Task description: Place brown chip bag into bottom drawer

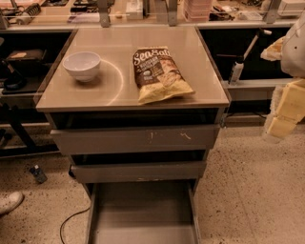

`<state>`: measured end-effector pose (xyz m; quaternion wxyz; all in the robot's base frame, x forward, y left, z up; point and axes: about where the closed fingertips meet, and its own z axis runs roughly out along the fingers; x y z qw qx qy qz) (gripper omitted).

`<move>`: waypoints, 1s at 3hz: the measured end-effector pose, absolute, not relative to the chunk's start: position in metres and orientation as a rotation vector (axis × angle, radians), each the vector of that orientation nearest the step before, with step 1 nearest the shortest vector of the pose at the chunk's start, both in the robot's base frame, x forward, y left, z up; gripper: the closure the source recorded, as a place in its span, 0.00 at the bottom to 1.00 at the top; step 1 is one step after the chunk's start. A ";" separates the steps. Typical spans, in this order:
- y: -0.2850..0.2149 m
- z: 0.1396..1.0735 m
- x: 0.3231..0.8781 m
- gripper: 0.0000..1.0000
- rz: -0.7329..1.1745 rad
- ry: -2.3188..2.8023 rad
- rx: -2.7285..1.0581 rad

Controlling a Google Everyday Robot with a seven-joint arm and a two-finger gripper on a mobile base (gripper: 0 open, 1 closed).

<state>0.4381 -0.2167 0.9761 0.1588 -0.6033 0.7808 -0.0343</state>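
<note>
The brown chip bag (159,74) lies flat on the grey cabinet top (124,93), right of centre, its dark "Sea Salt" end to the back and its yellow end at the front edge. The bottom drawer (143,214) is pulled out below, a shallow grey tray with nothing in it. My gripper (285,107) hangs at the far right of the view, beside the cabinet and clearly higher than its top, well apart from the bag and holding nothing that I can see.
A white bowl (82,65) stands on the cabinet top at the left. The two upper drawers (136,139) are slightly open. A workbench with clutter (143,9) runs behind. A cable (71,221) and a shoe (9,202) lie on the floor at the left.
</note>
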 end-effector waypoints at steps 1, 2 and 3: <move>-0.217 0.976 0.438 0.00 -0.098 2.232 -1.725; -0.218 0.976 0.445 0.00 -0.090 2.291 -1.695; -0.223 0.970 0.471 0.00 -0.021 2.425 -1.577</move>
